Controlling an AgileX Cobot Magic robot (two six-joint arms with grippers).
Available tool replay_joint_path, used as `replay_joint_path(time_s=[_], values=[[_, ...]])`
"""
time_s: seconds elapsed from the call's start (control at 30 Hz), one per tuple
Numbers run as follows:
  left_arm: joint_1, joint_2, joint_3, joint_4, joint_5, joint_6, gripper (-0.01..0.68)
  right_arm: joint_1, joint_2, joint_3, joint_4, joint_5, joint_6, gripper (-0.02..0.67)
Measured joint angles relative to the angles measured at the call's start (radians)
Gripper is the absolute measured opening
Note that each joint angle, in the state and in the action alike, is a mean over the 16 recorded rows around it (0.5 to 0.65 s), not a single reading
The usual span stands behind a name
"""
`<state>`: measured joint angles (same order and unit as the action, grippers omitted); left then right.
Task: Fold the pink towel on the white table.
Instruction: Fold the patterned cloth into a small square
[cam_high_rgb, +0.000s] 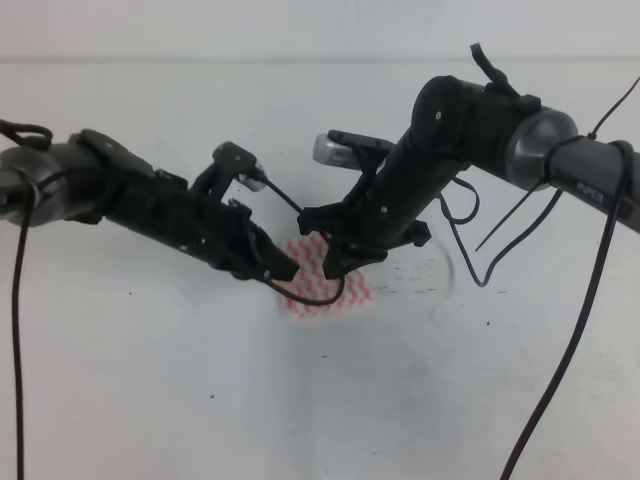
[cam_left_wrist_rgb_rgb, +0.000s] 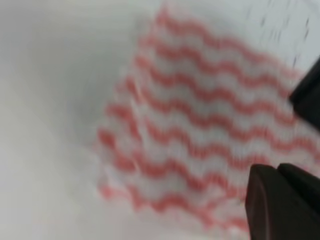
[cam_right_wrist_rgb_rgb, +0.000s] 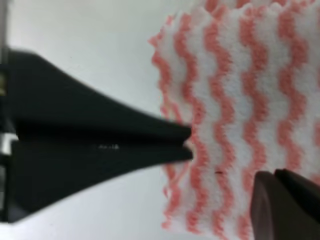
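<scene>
Pink towel (cam_right_wrist_rgb_rgb: 235, 115) edge sits pinched between the right gripper's (cam_right_wrist_rgb_rgb: 187, 142) closed fingers, the left gripper's (cam_high_rgb: 285, 268) state unclear beside it, so a thin hold might slip mid-fold.

White lettering reading "PIPER" is showing on the right arm's grey tube (cam_high_rgb: 598, 190), just beyond its silver joint. Nothing else is reading legibly.

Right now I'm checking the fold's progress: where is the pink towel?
The pink towel lies near the middle of the white table in the exterior high view, under both arms, with the right gripper shut on its edge.
</scene>
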<state>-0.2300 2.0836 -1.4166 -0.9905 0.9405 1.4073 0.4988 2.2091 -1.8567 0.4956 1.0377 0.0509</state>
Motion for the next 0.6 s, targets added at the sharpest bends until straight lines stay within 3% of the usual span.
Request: replay_joint_path(time_s=[0.6], values=[[-0.002,0.002,-0.041,0.069,0.069,-0.084,-0.001,0.000,0.002,0.000,-0.019,-0.002,0.001,-0.018]])
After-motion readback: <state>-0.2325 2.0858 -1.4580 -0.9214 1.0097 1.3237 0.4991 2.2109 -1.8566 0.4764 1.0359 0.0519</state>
